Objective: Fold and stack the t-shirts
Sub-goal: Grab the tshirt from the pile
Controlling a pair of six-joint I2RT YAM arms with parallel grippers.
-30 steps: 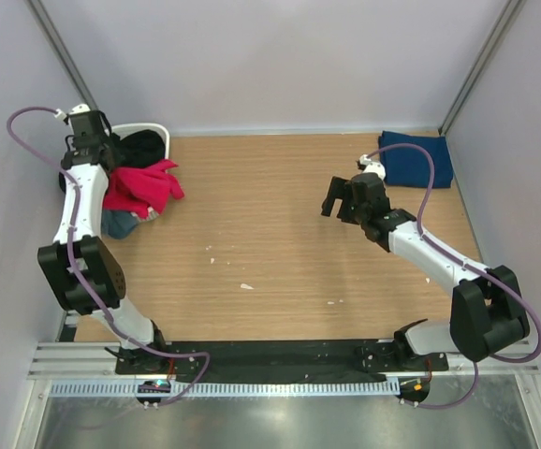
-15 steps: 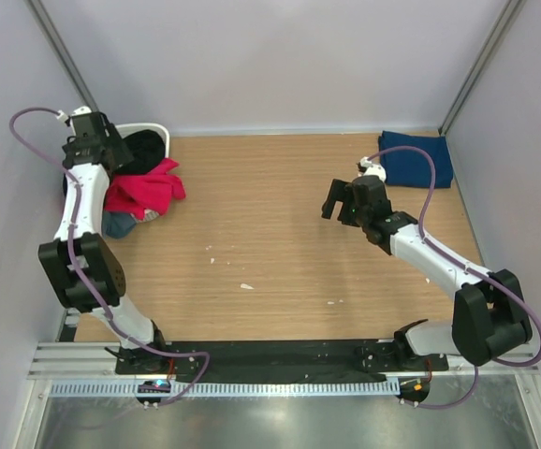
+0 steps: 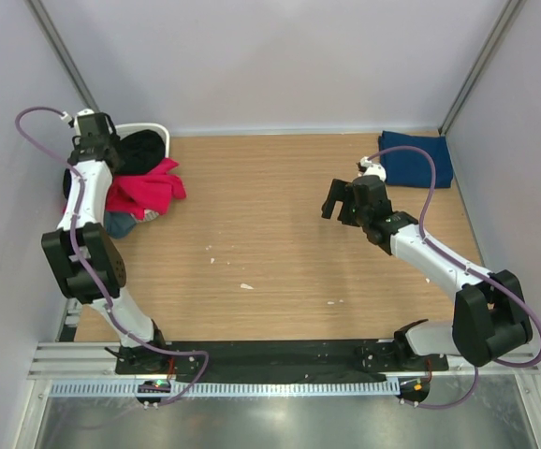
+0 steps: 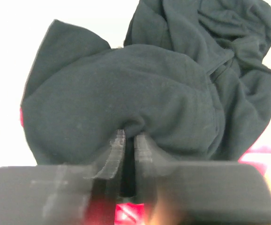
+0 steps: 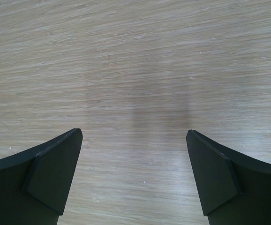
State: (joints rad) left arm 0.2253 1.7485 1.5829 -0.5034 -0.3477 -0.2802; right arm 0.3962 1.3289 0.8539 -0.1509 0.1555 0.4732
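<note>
Black t-shirt (image 4: 126,84) is seen bunched in the white basket (image 3: 158,129) at the far left corner of the bench (image 3: 270,243); it is crumpled, so no long axis or facing can be told. The left gripper (image 4: 126,140) is closed almost together on a puckered fold of it; the fingers (image 4: 112,157) are blurred in the left wrist view. The magenta-red t-shirt (image 3: 144,187) is draped from the basket's near side onto the bench, spread toward the right; only slivers of it are caught in the wrist view. A bluish cloth (image 3: 121,223) is partly hidden under it and by the left arm; what it is cannot be made out. The navy t-shirt (image 3: 418,159) is laid folded at the far right corner, long axis roughly left to right, slightly skewed; part is crossed by a purple cable (image 3: 430,182). The right gripper (image 5: 134,133) is held wide apart above bare bench, well apart from every shirt, nothing between its fingers.
</note>
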